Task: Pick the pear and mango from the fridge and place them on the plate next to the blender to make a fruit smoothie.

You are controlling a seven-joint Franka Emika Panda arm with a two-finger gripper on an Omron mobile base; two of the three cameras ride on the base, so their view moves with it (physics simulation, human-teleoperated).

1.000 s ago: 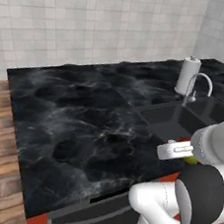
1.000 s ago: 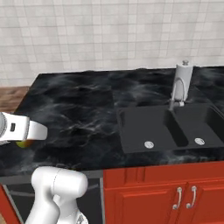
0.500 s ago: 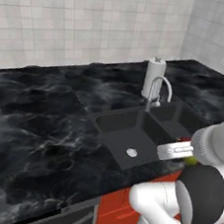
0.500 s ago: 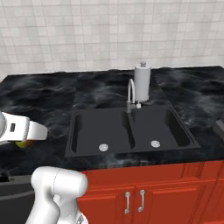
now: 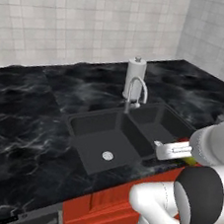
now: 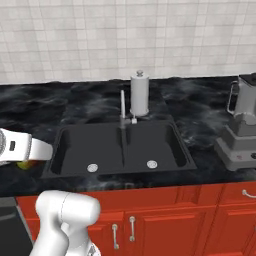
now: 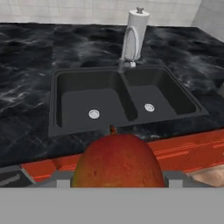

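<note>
The mango [image 7: 117,161] sits at the bottom of the hand view, very close to the camera, red-orange with a yellow-green edge and a small stem on top. It is carried in the gripper [image 7: 114,179], whose grey finger parts show just to its left and right at the lower edge, so the gripper is closed on the fruit. In the left base view the gripper [image 5: 174,151] is at the end of the white arm, above the front edge of the counter [image 5: 28,118], and a small yellow-green bit of the mango [image 5: 191,161] shows under the wrist. In the right base view a bit of the fruit [image 6: 25,164] also shows under the white hand [image 6: 22,148] at the left edge, just beside the left rim of the sink [image 6: 118,148]. The sink is black, with two basins, each with a round drain, set in the black marble counter. Behind it stands a curved grey faucet [image 5: 135,93], and directly behind the faucet is an upright paper towel roll [image 6: 139,94]. The blender [image 6: 241,131] stands on the counter to the right of the sink, well apart from the gripper, with its grey jar on a boxy grey base. Red cabinets [image 6: 150,220] with metal handles are under the counter. The wall [image 6: 125,35] behind is covered with light tiles.
</note>
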